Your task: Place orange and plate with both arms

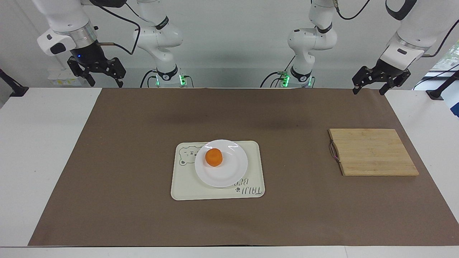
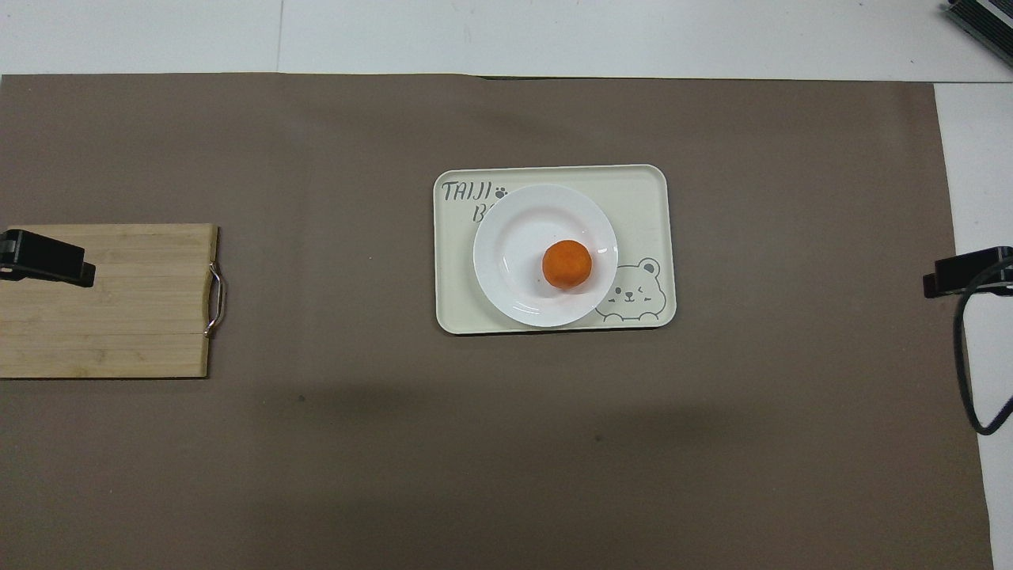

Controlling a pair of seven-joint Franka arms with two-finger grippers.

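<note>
I am holding my left gripper (image 1: 370, 89) up in the air at the left arm's end of the tabletop (image 1: 46, 143), about midway between the front and back edges of the brown mat (image 1: 125, 143), and its fingers (image 1: 355, 91) are standing apart with nothing between them. I am holding my right gripper (image 1: 104, 80) raised at the right arm's end, also about midway between those edges of the mat, its fingers (image 1: 118, 85) likewise spread and gripping nothing. Both my arms are waiting, well apart from everything on the mat.

The orange (image 1: 214, 157) is sitting on the plate (image 1: 229, 175), a little off its middle toward my bases and toward the right arm's end. The plate is resting on the cream tray (image 1: 254, 152) with the bear drawing, covering part of the printed lettering. The tray is lying flat near the middle of the mat.

A wooden cutting board (image 1: 373, 152) with a small metal handle (image 1: 334, 152) is lying flat on the mat toward the left arm's end, well apart from the tray, its handle pointing toward the tray. In the overhead view a black part of my left gripper (image 2: 43, 257) is showing over the board.
</note>
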